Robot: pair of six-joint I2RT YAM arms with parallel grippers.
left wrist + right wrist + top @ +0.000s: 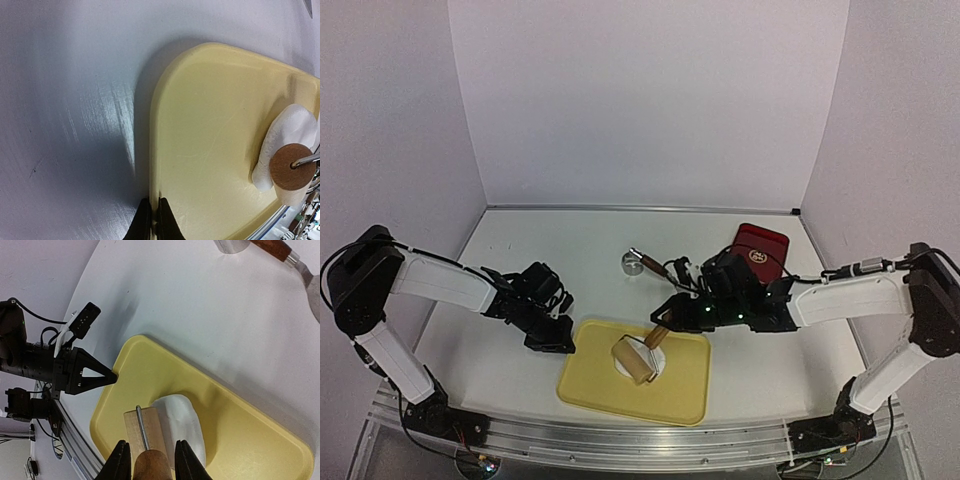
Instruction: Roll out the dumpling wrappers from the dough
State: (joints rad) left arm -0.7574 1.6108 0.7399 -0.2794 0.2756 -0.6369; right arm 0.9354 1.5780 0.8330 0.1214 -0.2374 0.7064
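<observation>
The dough [659, 359] is a flattened white oval in the yellow tray [595, 385]. A wooden roller [634, 361] lies across its left part. My right gripper [667, 322] is shut on the roller's brown handle; in the right wrist view the handle sits between the fingers of the right gripper [151, 449], above the roller [142, 427] and the dough [186, 421]. My left gripper [561, 343] is shut on the tray's left rim [155, 150], its jaws pinching that edge at the left gripper [152, 221]. No dumpling wrappers are in view.
A steel ring cutter [630, 262] and a wooden-handled scraper [652, 266] lie on the table behind the tray. A dark red box [761, 246] sits at the back right, behind my right arm. The table's metal front rail [620, 440] runs just below the tray.
</observation>
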